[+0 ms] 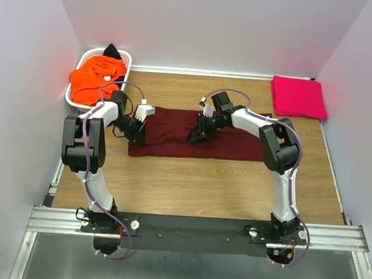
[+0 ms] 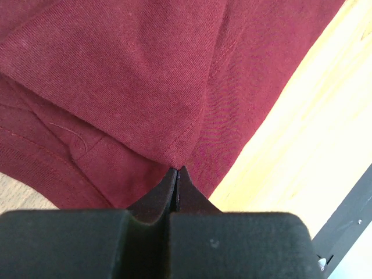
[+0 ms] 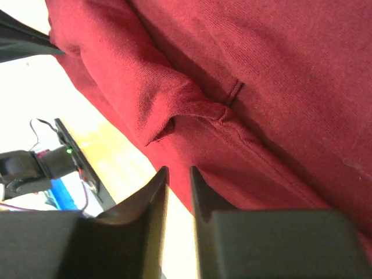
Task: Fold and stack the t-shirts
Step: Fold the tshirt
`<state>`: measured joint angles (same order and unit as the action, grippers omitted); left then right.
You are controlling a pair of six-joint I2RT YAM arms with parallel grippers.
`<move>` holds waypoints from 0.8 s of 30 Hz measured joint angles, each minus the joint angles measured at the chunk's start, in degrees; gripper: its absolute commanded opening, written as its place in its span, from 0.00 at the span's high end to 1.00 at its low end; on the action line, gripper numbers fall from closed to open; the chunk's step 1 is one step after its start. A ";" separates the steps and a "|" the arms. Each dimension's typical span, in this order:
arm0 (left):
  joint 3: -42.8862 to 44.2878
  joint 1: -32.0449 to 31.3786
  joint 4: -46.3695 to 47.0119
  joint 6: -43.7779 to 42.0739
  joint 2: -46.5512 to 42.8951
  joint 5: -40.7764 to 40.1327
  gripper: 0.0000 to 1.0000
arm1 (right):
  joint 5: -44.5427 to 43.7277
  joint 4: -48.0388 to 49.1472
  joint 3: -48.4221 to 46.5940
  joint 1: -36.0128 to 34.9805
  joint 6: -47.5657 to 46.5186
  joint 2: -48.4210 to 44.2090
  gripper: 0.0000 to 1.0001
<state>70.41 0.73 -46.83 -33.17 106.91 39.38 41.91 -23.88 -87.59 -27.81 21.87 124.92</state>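
- Left gripper [image 2: 177, 172]: fingers pressed together, pinching a flap corner of the maroon shirt [image 1: 167, 128], which lies flat at the centre of the table [image 1: 202, 182].
- Right gripper [image 3: 177, 173]: fingers slightly apart, holding nothing, at the shirt's near edge.
- Pink shirt [image 1: 298, 97]: folded, far right.
- Orange shirt [image 1: 95, 81]: in the basket [image 1: 83, 59], far left.

Centrally on the table [image 1: 202, 179], a flattened t-shirt [image 1: 173, 135]; far right, a folded t-shirt [image 1: 298, 97]; far left, a basket [image 1: 124, 58] holding crumpled t-shirts [image 1: 94, 81].
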 measured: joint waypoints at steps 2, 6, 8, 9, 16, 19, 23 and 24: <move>-0.04 0.00 0.02 0.02 0.00 0.00 1.00 | -0.04 -0.11 -0.13 0.00 -0.20 0.00 0.52; 0.02 0.00 0.02 0.07 0.02 0.00 1.00 | -0.09 -0.15 -0.85 -0.02 -0.55 0.00 0.45; 0.35 0.00 0.02 0.07 0.02 0.00 1.00 | -0.09 -0.13 -1.03 -0.22 -0.79 -0.04 0.45; 0.57 0.00 0.02 0.07 0.02 0.00 1.00 | -0.09 -0.13 -1.03 -0.37 -0.94 -0.11 0.45; 2.29 0.00 0.02 0.07 0.02 0.02 1.00 | -0.15 -0.17 -2.08 -2.80 -1.60 -0.11 0.50; 2.34 0.00 -0.04 0.07 0.02 0.02 1.00 | -0.26 -0.11 -3.32 -3.54 -1.92 -0.11 0.53; 2.34 0.00 -0.04 0.07 0.02 0.02 1.00 | -0.68 0.17 -5.07 -4.00 -2.16 0.09 0.54; 2.34 0.00 -0.04 0.04 0.02 0.02 1.00 | -0.76 0.28 -5.22 -4.00 -2.25 0.15 0.54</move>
<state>72.75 0.73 -46.87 -33.12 106.94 39.40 41.15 -23.59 -92.82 -31.81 19.62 125.08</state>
